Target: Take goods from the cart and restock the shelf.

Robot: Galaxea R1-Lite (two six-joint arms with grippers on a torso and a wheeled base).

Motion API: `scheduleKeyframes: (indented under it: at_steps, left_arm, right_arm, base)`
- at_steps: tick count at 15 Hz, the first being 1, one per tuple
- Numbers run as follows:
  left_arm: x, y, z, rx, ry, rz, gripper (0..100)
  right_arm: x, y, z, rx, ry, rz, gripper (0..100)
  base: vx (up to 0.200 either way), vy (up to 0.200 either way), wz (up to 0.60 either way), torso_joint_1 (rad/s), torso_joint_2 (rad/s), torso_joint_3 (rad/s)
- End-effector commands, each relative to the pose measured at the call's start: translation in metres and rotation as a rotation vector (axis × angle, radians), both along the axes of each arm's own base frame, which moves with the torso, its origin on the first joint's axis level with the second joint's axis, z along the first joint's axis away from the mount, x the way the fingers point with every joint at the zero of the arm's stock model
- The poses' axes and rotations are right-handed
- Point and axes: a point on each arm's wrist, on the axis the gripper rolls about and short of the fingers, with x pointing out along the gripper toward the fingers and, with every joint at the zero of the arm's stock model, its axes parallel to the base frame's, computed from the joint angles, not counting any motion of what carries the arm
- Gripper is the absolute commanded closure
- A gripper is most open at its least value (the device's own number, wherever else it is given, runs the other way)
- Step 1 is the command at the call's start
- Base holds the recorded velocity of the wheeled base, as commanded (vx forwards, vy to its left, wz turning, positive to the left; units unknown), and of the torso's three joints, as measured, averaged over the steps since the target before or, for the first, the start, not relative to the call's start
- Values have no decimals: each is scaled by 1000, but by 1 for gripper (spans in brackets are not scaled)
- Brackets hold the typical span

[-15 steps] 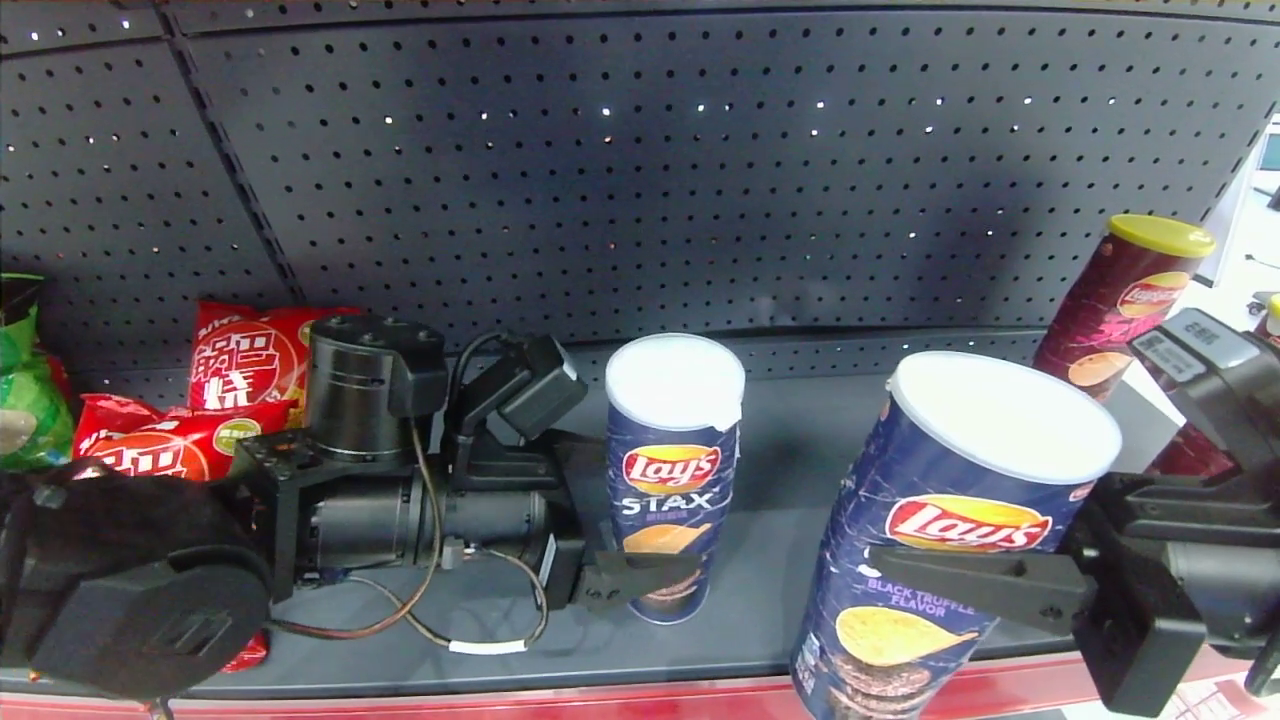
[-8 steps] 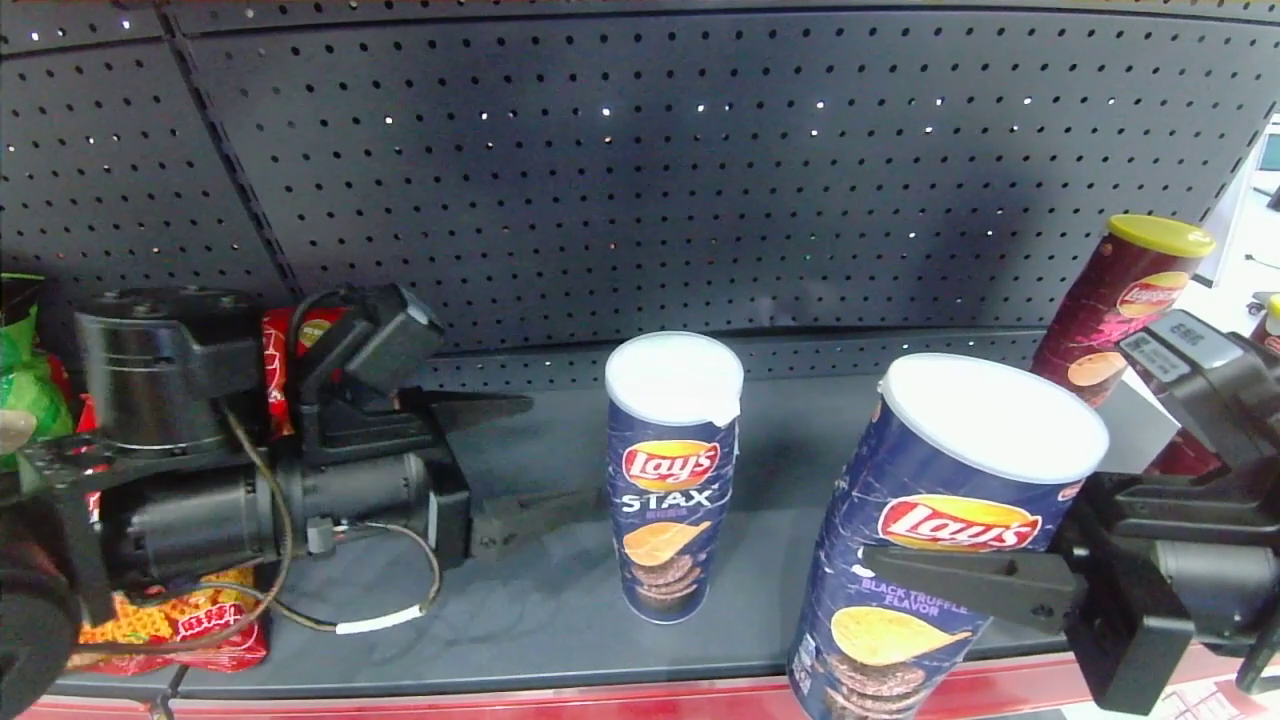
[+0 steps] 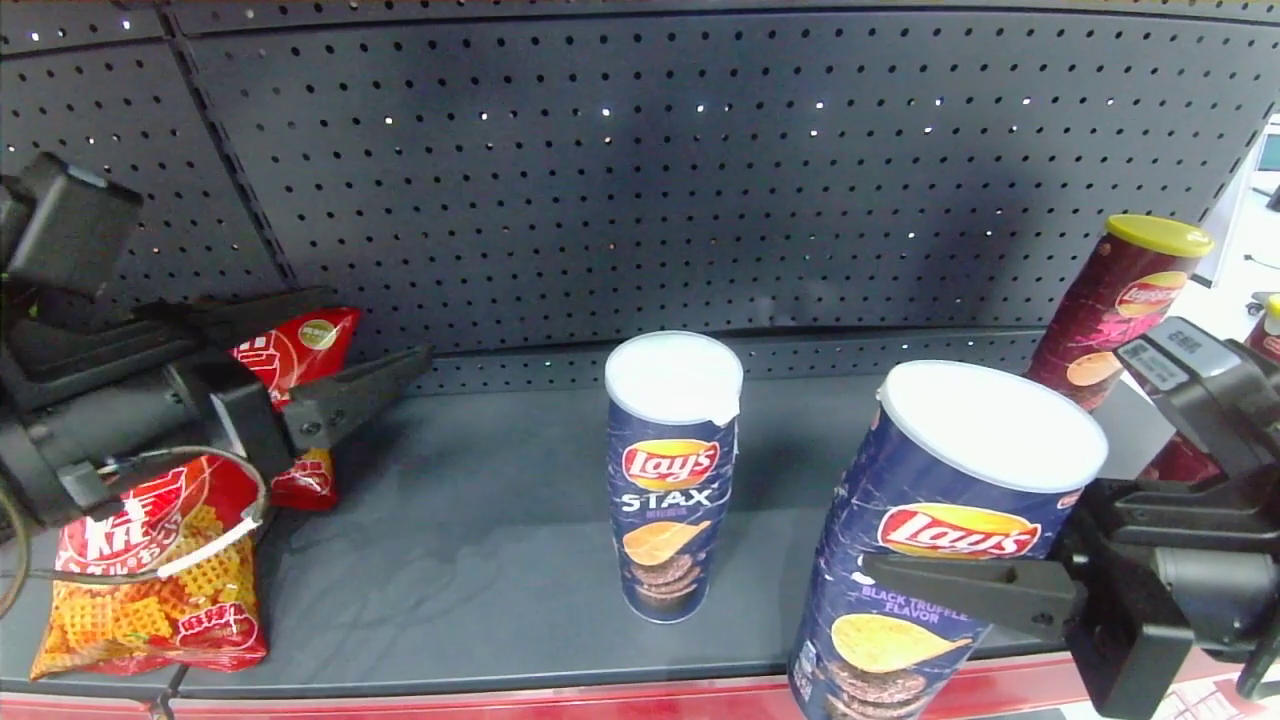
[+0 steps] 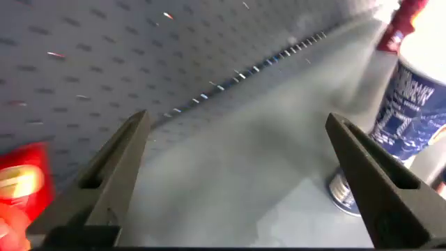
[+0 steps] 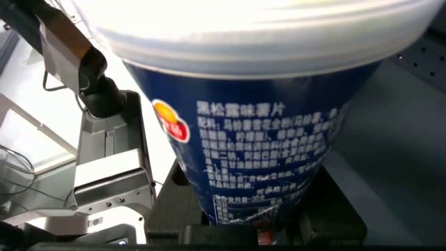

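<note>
Since 1.0 s ago the left end effector (image 3: 380,325) has pulled away from the standing blue can (image 3: 672,480), whose base it flanked then. It is now well to that can's left, fingers spread, nothing between them. The standing blue can is upright on the shelf (image 3: 480,560), white lid on, free of both arms.

The right end effector (image 3: 950,545) is right of the standing can and nearer the front, pinching a second blue can (image 3: 990,430) by its body. That can is slightly tilted and barely shifted. Its base overlaps the shelf's front edge; contact cannot be told.

Red snack bags (image 3: 150,570) lie left of the standing can. A maroon can (image 3: 1120,300) leans far to its right.
</note>
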Motion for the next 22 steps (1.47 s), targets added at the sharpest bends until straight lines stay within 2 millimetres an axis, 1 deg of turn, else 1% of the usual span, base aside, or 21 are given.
scheduleKeyframes:
  at_steps: [1,2,3,4,5,7,8,9,10,11,12,13,14,16,19,20,22]
  left_arm:
    - [-49,42,19,-29,-152,232,0]
    - [-61,46,17,-25,-172,275,0]
    - [-80,50,10,3,-212,406,0]
    - [-89,52,1,4,-208,477,0]
    - [-98,53,-5,-3,-216,497,0]
    - [-123,54,0,-32,-305,499,0]
    - [-140,55,-4,-36,-326,493,0]
    - [-151,56,-10,-30,-310,490,0]
    - [-171,56,-22,-17,-271,474,0]
    - [-204,57,-38,2,-231,442,0]
    - [-224,59,-47,9,-207,440,0]
    - [-241,59,-54,15,-188,438,0]
    - [-250,60,-61,22,-169,430,0]
    - [-254,59,-61,47,-154,384,0]
    - [-246,56,-79,72,-42,262,0]
    - [-241,55,-90,73,1,218,0]
    - [-235,53,-100,74,35,140,0]
  right_arm:
    - [1,1,-1,-2,2,2,100]
    - [0,1,-1,-3,2,4,100]
    - [0,1,-1,-4,3,4,100]
    - [0,1,-2,-5,4,4,100]
    - [0,1,-2,-5,3,7,100]
    - [2,3,-1,-5,3,9,100]
    - [3,5,0,-4,0,14,100]
    - [3,5,0,-4,0,15,100]
    - [4,6,0,-4,2,15,100]
    - [4,6,1,-3,-1,17,100]
    - [4,6,1,-3,-1,15,100]
    - [3,5,0,-4,0,14,100]
    - [3,5,0,-4,0,14,100]
    - [2,4,1,-2,-2,14,100]
    - [1,2,2,3,-9,6,100]
    - [-1,0,3,6,-12,4,100]
    - [-3,-2,4,10,-16,2,100]
  base:
    - [0,0,0,0,0,0]
    - [0,0,0,0,0,0]
    - [0,0,0,0,0,0]
    - [0,0,0,0,0,0]
    - [0,0,0,0,0,0]
    - [0,0,0,0,0,0]
    - [0,0,0,0,0,0]
    - [0,0,0,0,0,0]
    - [0,0,0,0,0,0]
    - [0,0,0,0,0,0]
    - [0,0,0,0,0,0]
    - [0,0,0,0,0,0]
    - [0,0,0,0,0,0]
    - [0,0,0,0,0,0]
    - [0,0,0,0,0,0]
    - [0,0,0,0,0,0]
    - [0,0,0,0,0,0]
